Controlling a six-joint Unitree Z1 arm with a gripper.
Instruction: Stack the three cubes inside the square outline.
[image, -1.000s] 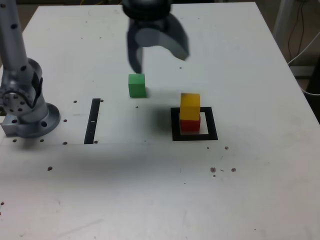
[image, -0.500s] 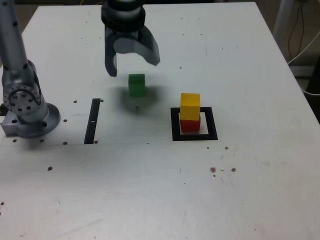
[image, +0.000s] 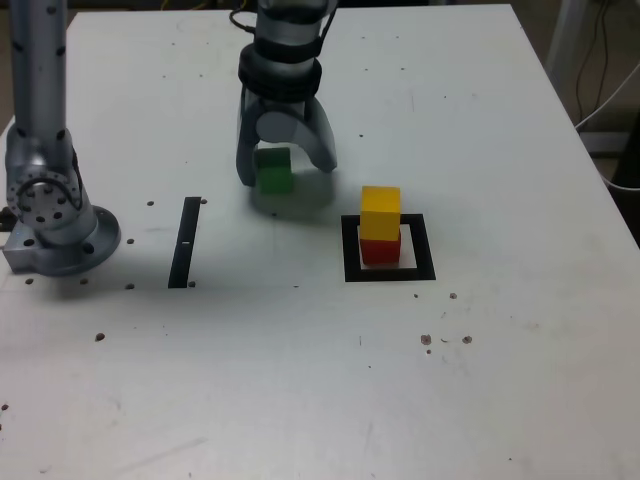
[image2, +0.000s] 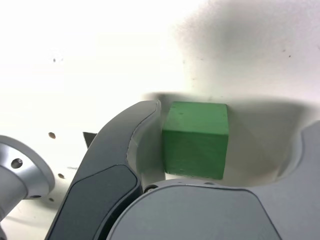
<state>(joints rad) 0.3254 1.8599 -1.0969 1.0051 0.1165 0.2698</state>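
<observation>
Three cubes are on the white table (image: 520, 380) in the exterior view. The yellow cube (image: 380, 212) sits on top of the red cube (image: 378, 250), and that pair stands inside the square outline (image: 389, 248), toward the exterior view's right. The green cube (image: 273, 171) rests on the table well apart from the stack, toward the exterior view's left and farther back. The gripper (image: 285, 168) has its jaws spread wide, one on each side of the green cube, with the tips down near the table surface. A narrow black strip (image: 185, 241) lies near the arm's base (image: 60, 225) at the exterior view's left.

From the wrist view, the green cube (image2: 195, 139) is between the jaws of the gripper (image2: 225, 150). One dark finger (image2: 117, 175) curves right beside the cube, possibly touching its side, I cannot tell for sure; the other finger (image2: 307, 165) stands clear of it with bare table showing between. The cube sits flat on the table.
</observation>
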